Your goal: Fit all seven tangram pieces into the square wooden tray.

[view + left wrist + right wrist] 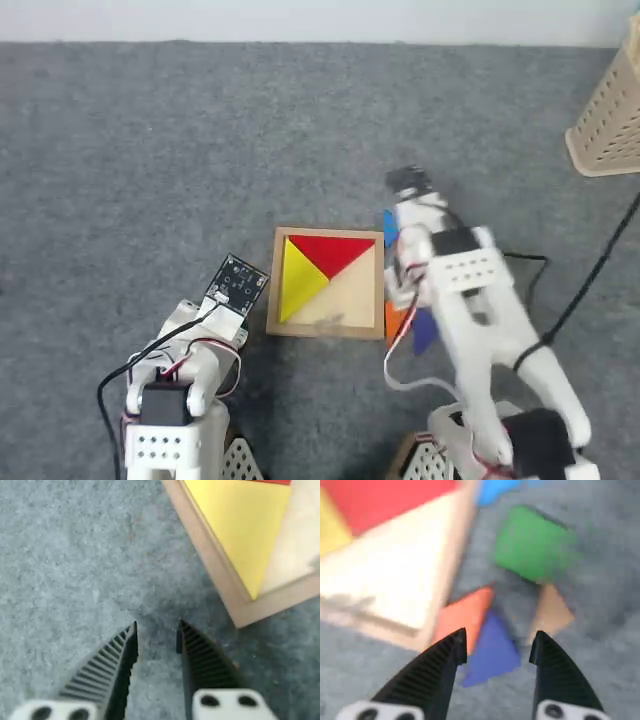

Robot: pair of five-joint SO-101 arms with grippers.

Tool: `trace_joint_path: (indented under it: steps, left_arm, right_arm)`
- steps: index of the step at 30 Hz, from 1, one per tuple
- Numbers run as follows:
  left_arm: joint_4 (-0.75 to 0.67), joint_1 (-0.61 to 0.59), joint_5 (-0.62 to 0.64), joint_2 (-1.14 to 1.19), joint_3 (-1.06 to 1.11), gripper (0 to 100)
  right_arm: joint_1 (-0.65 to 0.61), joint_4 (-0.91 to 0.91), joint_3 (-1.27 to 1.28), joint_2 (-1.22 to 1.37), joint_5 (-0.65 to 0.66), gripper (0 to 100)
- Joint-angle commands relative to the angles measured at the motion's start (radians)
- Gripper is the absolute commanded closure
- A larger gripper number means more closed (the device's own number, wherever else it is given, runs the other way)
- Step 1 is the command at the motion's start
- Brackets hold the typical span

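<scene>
Two pieces (300,280) sit in the tray (325,331); five lie loose beside it.
Your right claw (497,640) hangs wide open and empty, with the violet triangle (492,655) right below its gap, touching the orange one (465,615) by the tray wall. Your left claw (156,630), part open, empty, is across the tray, farther off.

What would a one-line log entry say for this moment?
tray: red triangle, yellow triangle in | left pincer: open, empty | right pincer: open over dark blue triangle
</scene>
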Motion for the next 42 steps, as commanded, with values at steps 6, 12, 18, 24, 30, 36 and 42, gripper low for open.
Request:
trace_joint_path:
  steps: [6,12,18,24,30,36,42]
  left_arm:
    - [-0.002,-0.003,0.011,-0.021,-0.012,88]
    - [-0.002,-0.003,0.011,-0.021,-0.012,88]
    - [-0.002,-0.003,0.011,-0.021,-0.012,88]
    - [-0.002,-0.003,0.011,-0.021,-0.012,88]
    - [-0.002,-0.003,0.011,-0.021,-0.012,88]
    - [-0.002,-0.003,0.011,-0.021,-0.012,88]
    - [-0.002,-0.003,0.011,-0.021,-0.012,88]
  right_arm:
    - [-0.085,-0.148,0.091,0.058,-0.009,78.1]
    - [0.021,-0.205,0.08,0.214,-0.008,78.2]
    - [0.147,-0.173,-0.005,0.277,-0.014,78.2]
    - [0.15,-0.173,-0.008,0.277,-0.014,78.2]
    - [0.15,-0.088,-0.034,0.248,-0.017,78.3]
    - [0.145,-0.097,-0.035,0.206,-0.017,87.3]
    - [0.012,-0.185,-0.054,0.248,-0.015,89.8]
